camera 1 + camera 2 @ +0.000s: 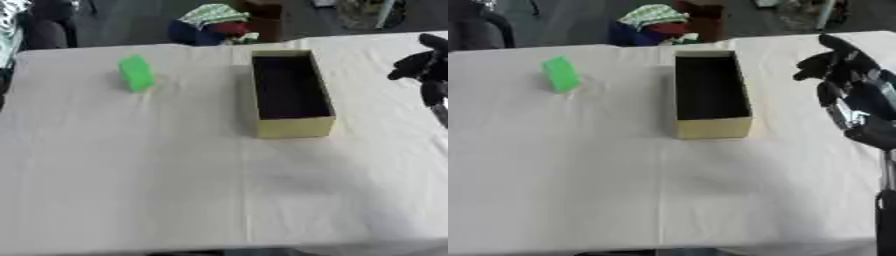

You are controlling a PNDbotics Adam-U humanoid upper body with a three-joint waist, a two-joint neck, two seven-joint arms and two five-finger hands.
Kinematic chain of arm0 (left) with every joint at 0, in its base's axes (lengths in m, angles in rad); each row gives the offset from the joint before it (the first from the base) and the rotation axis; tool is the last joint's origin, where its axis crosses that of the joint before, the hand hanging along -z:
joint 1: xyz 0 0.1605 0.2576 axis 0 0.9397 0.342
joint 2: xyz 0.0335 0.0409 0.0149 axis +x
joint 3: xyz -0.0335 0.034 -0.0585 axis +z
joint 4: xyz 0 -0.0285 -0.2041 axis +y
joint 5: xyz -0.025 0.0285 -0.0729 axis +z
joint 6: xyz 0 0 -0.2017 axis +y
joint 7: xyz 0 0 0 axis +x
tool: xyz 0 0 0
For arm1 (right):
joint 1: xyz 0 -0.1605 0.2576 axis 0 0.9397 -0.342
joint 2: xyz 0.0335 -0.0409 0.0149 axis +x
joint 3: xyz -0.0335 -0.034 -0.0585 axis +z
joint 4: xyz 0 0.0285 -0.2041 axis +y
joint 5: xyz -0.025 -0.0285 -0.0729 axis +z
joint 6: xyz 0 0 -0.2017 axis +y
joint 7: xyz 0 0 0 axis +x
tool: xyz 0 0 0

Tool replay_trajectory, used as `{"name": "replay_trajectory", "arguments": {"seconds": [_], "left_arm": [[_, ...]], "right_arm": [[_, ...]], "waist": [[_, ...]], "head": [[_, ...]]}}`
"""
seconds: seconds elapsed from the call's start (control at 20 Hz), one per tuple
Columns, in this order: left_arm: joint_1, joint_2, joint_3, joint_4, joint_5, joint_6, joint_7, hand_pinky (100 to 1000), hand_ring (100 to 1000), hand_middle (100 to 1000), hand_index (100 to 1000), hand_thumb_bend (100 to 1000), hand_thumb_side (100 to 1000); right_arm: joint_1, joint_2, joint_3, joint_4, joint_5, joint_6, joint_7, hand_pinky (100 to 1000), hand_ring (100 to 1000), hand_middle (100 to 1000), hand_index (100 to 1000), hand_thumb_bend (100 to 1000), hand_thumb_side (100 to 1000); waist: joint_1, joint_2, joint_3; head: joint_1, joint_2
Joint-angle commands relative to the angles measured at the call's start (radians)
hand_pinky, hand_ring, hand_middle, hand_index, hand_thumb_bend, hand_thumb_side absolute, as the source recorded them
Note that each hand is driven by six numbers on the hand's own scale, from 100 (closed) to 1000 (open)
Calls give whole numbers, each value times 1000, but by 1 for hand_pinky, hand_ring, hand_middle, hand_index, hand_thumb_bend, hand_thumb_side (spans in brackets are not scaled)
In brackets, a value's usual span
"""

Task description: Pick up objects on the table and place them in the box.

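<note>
With the box [710,95] apparently empty and the green block [560,74] far left of its curled, empty fingers [811,67], the right hand [846,80] hovers, task unstarted.

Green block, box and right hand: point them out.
green block [136,73], left eye view, its front face
box [295,126], left eye view, its near wall
right hand [846,75], right eye view, its palm

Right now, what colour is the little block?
Bright green, clearest in the left eye view.

table [131,175]: white cloth | green block [136,73] far left | open box [291,93] centre
</note>
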Motion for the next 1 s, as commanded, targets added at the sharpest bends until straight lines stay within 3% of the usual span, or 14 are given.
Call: {"name": "replay_trajectory", "arguments": {"seconds": [0.05, 0.2, 0.3, 0.45, 0.7, 1.0], "left_arm": [[-28, -2, -1, 27, -49, -26, -5, 719, 716, 734, 910, 100, 687], [-27, -21, -7, 39, -83, -36, -43, 730, 734, 754, 925, 100, 778], [-23, -29, -11, 41, -104, -42, -82, 729, 736, 760, 929, 159, 803], [-15, -38, -16, 38, -142, -51, -139, 723, 739, 766, 929, 265, 723], [-3, -50, -12, 28, -194, -58, -164, 709, 738, 767, 930, 353, 757], [10, -63, -13, 18, -223, -56, -120, 688, 723, 752, 927, 396, 754]], "right_arm": [[-22, -10, 3, -9, -10, -2, 8, 839, 727, 731, 994, 100, 475], [-26, -12, 3, -6, -12, -3, 10, 839, 726, 731, 994, 100, 475], [-27, -12, 3, -4, -13, -4, 11, 839, 726, 731, 994, 100, 476], [-29, -12, 3, -3, -14, -5, 12, 839, 726, 730, 994, 100, 476], [-31, -13, 1, 0, -15, -6, 12, 839, 726, 730, 993, 100, 476], [-36, -12, 1, 6, -16, -9, 12, 839, 727, 729, 993, 100, 474]], "waist": [[0, -10, -4], [0, -4, -8], [0, -1, -9], [-1, 2, -9], [-4, 6, -7], [-12, 12, -8]], "head": [[18, 5], [29, 5], [35, 5], [38, 5], [36, 5], [41, 5]]}}
